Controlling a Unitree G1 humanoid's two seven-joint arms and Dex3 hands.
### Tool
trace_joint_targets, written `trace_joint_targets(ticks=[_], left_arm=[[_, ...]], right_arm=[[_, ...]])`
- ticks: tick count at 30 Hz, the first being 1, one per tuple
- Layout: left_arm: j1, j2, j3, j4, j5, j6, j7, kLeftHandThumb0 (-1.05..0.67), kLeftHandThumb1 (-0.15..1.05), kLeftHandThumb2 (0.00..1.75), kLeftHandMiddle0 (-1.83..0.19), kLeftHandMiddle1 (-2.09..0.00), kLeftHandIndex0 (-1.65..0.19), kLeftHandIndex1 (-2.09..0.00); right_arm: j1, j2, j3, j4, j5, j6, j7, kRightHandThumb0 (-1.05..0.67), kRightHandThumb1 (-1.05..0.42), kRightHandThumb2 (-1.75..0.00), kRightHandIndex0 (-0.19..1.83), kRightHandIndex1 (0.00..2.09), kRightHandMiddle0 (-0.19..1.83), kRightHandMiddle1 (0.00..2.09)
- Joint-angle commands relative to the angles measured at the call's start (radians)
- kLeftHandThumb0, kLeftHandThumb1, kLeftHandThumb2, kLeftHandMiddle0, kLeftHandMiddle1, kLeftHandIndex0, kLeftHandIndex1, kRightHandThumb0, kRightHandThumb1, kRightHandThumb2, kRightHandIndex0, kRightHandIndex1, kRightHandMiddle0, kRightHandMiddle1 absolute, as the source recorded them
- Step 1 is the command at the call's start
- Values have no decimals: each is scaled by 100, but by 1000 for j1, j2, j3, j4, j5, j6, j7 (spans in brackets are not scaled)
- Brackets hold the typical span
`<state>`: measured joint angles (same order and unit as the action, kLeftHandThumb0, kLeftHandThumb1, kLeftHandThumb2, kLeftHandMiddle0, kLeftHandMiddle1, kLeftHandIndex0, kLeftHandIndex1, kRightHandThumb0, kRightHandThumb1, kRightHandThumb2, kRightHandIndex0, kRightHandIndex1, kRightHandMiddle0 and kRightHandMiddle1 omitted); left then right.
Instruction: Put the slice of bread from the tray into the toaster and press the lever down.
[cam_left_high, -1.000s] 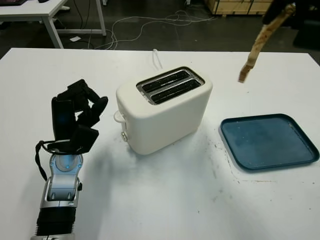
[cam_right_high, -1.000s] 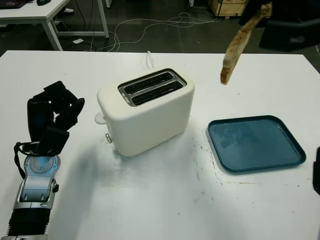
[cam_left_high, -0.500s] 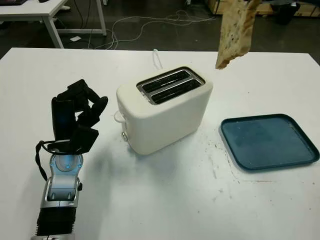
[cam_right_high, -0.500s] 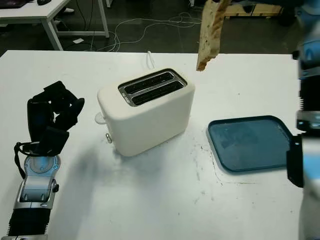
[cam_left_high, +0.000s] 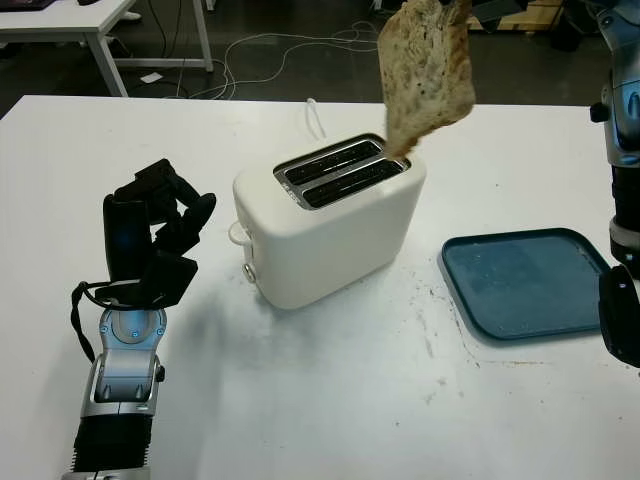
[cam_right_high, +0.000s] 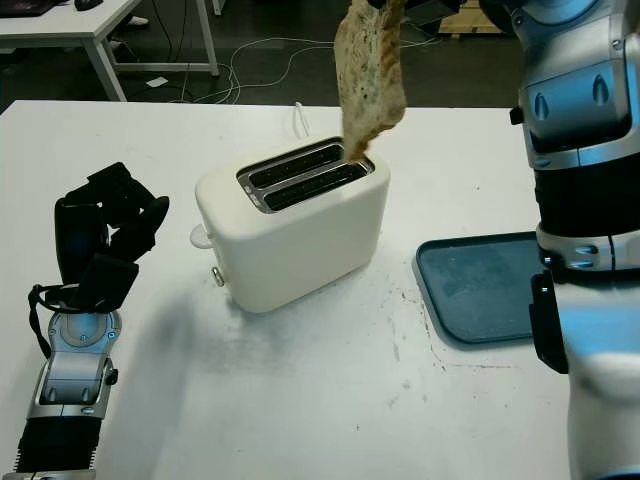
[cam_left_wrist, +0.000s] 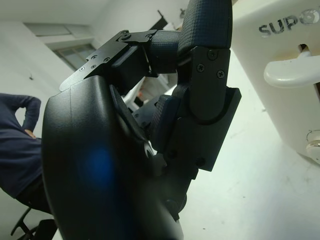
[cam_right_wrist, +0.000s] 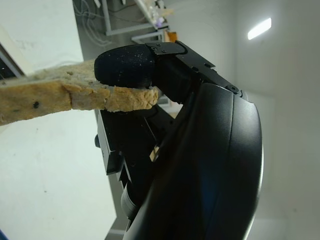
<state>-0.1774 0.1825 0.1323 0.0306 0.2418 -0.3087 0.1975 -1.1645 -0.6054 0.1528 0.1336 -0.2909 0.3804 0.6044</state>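
now the right hand (cam_right_wrist: 150, 100) grips the bread (cam_left_high: 428, 70) above the toaster (cam_left_high: 330, 222), tray (cam_left_high: 530, 285) bare

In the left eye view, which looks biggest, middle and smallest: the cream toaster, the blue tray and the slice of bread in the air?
1. Cream toaster, largest.
2. Flat blue tray, though the robot's arm covers its right edge.
3. Speckled slice of bread, smallest; held by the right hand, it hangs nearer the camera, so it looks larger than it is.

Right hand (cam_right_wrist: 150, 100) raised, left hand (cam_left_high: 150, 235) curled
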Motion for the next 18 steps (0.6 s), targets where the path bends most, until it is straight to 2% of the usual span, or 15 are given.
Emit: trace_joint_targets(ticks=[1, 7, 14, 18], left_arm=[[13, -2, 1, 1, -1, -8, 8, -78, 92, 37, -129, -166, -104, -168], [14, -4, -1, -1, -7, -5, 3, -78, 92, 37, -128, -166, -103, -168], [16, -4, 0, 0, -4, -7, 7, -79, 92, 38, -129, -166, -104, -167], [13, -5, -3, 1, 0, -5, 11, -79, 92, 37, -130, -165, -105, -167]], right_arm=[[0, 9, 2, -17, 9, -11, 7, 29, -92, -11, 114, 174, 99, 170], [-2, 24, 14, -24, 2, -1, 7, 27, -92, -12, 114, 175, 97, 171], [41, 53, 12, -87, 17, 55, 11, 35, -92, -26, 113, 175, 91, 175], [56, 66, 37, -33, -16, -12, -29, 32, -92, -25, 110, 175, 90, 175]])
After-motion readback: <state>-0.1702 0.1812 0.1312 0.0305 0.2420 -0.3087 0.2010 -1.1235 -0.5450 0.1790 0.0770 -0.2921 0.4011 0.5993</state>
